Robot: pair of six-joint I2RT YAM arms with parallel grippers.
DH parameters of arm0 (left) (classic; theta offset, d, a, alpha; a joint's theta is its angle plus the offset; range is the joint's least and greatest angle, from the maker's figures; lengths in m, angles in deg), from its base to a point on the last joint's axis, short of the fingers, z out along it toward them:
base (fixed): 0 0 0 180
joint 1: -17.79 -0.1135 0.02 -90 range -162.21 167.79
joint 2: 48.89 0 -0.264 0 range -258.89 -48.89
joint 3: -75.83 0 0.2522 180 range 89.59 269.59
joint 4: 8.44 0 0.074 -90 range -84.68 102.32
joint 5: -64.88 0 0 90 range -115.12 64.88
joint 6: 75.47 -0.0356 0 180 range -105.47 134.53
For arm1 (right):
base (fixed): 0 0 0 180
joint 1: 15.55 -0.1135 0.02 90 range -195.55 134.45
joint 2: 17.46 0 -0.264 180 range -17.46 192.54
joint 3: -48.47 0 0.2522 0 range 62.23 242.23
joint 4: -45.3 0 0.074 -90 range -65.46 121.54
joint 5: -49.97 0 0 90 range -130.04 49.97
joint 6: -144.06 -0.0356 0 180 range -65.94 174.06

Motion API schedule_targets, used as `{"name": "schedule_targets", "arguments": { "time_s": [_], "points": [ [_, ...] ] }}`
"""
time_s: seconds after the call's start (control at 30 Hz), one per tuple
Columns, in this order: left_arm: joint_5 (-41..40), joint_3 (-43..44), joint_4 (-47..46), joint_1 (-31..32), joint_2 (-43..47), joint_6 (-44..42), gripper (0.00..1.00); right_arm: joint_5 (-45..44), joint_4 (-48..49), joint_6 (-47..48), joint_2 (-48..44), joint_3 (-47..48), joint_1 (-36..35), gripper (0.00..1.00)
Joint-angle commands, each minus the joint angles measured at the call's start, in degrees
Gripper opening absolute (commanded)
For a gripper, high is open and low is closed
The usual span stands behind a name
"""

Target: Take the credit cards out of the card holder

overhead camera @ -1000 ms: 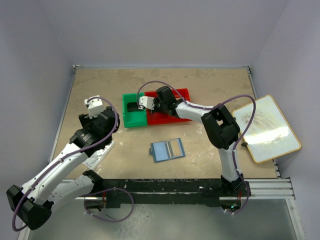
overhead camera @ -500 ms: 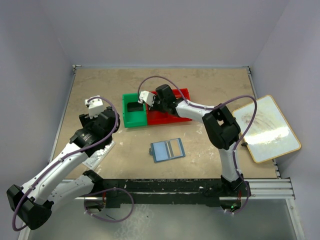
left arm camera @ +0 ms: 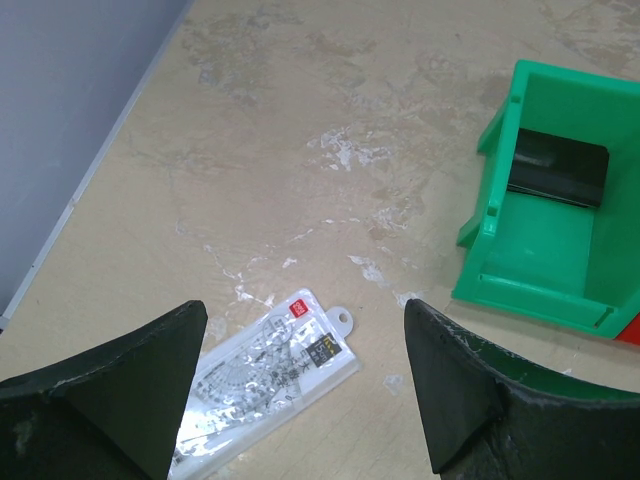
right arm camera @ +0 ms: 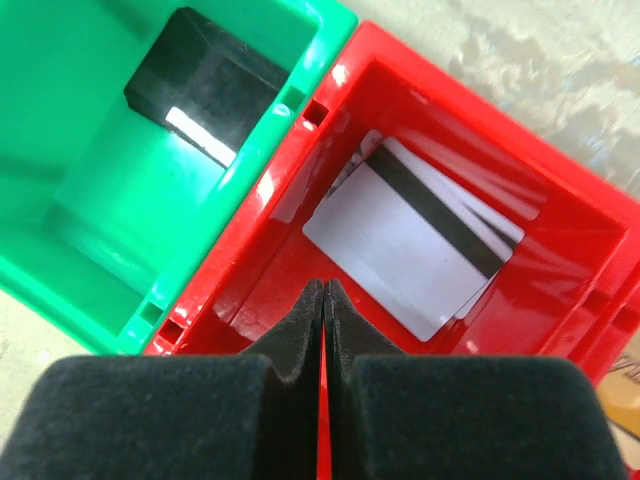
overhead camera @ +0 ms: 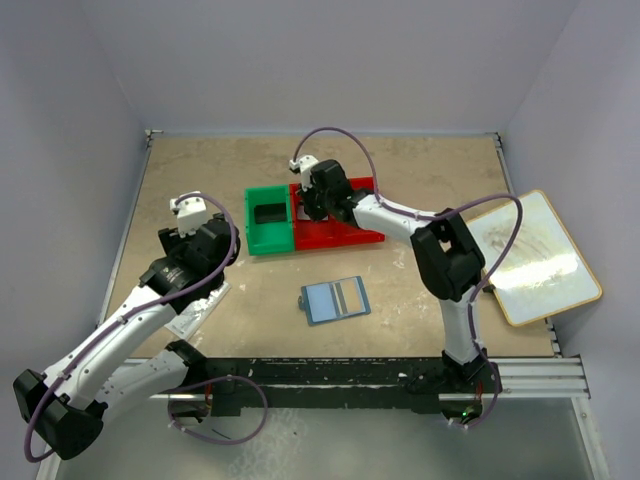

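The card holder (overhead camera: 335, 299) lies open on the table, blue, with its slotted inside up. A dark credit card (overhead camera: 268, 213) lies in the green bin (overhead camera: 254, 232); it also shows in the left wrist view (left arm camera: 558, 170) and the right wrist view (right arm camera: 205, 85). Silver-grey credit cards (right arm camera: 410, 250) with a dark stripe lie stacked in the red bin (overhead camera: 345, 233). My right gripper (overhead camera: 308, 197) hovers over the red bin's left end, shut and empty (right arm camera: 324, 290). My left gripper (overhead camera: 208, 255) is open and empty (left arm camera: 300, 340), well left of the bins.
A white packet with red marks (left arm camera: 265, 370) lies on the table under my left gripper and shows in the top view (overhead camera: 200, 305). A wooden-framed whiteboard (overhead camera: 530, 255) lies at the right edge. The green bin (left arm camera: 545, 240) and red bin (right arm camera: 250, 290) stand side by side.
My right gripper has moved only a little, staying over the red bin. The dark card stays in the green bin. The left arm has not moved.
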Motion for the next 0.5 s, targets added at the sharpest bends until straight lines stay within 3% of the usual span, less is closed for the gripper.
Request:
{"name": "schedule_targets", "arguments": {
  "time_s": [0.0,0.47],
  "points": [
    [0.07,0.96,-0.84,-0.33,-0.15,-0.38,0.77,-1.13,-3.55,-7.93,0.52,0.73,0.01,0.0],
    [0.31,1.08,-0.73,-0.33,0.05,-0.72,0.77,-2.79,-4.37,-6.65,5.24,3.17,-0.5,0.0]
  ]
}}
